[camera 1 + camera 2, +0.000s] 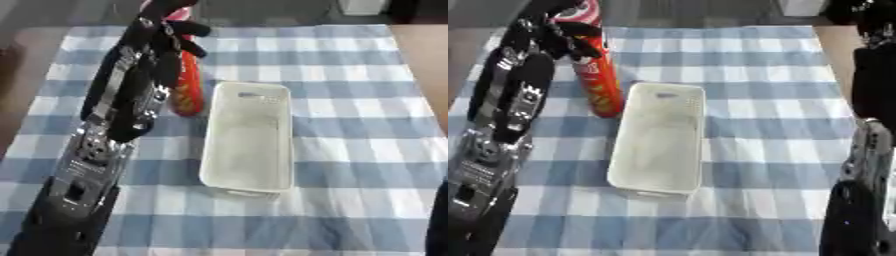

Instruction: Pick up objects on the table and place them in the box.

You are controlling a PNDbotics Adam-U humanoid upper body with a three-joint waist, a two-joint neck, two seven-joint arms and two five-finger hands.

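Left hand point(557, 35) open in front of red can point(595, 82), upright, at 10 o'clock of white box point(658, 137), just beside its rim. Right arm point(868, 165) at 3 o'clock; its hand can't tell.

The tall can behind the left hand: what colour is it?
Red, with some yellow and white print; the can shows best in the right eye view, the left hand open in front of its top.
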